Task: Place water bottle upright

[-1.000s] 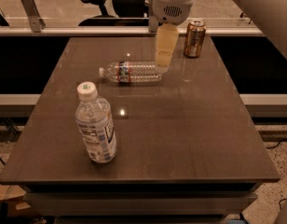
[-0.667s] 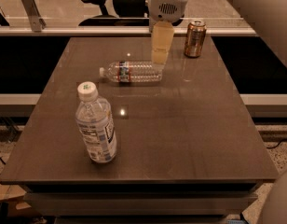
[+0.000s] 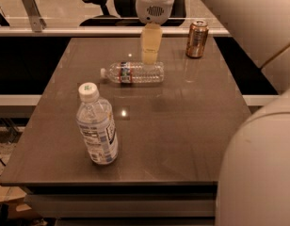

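The water bottle (image 3: 134,73) lies on its side on the brown table (image 3: 182,126), cap pointing left, with a red-and-dark label band near the shoulder. My gripper (image 3: 150,55) hangs straight down from the white wrist, just behind and above the bottle's right half. Its pale fingers (image 3: 150,44) point at the table, close to the bottle's far side.
A wider clear bottle (image 3: 97,125) with a white cap stands upright at the front left. A copper can (image 3: 197,38) stands at the back right. My white arm (image 3: 258,145) fills the right side. An office chair (image 3: 100,4) and a rail lie beyond the table.
My arm has shifted a little and my gripper has lifted slightly. The water bottle has not moved.
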`<state>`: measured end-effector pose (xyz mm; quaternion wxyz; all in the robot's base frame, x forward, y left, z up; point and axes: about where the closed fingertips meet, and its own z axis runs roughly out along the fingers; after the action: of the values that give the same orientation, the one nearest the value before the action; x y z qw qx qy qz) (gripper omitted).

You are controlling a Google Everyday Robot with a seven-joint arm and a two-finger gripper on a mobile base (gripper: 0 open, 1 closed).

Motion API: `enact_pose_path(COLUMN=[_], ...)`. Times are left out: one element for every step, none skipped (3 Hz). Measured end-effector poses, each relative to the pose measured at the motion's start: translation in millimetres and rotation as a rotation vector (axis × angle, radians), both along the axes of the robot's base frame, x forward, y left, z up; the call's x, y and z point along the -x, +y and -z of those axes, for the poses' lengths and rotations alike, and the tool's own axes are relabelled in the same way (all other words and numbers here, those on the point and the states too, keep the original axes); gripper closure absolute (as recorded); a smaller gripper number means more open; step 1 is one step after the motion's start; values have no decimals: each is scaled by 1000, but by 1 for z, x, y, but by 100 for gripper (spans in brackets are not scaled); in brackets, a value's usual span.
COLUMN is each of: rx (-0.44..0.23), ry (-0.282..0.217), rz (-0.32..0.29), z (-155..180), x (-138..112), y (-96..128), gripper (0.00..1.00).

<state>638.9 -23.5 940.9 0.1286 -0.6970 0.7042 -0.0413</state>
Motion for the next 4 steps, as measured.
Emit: enact_pose_path(rx=[-11,-31,-50,-65], ry=[51,98,135,162], rz=[-37,-62,-74,-76], z=[17,36,52,68], x=[-9,-15,-15,-11], y=[13,23,30,36], gripper=[0,0,0,0])
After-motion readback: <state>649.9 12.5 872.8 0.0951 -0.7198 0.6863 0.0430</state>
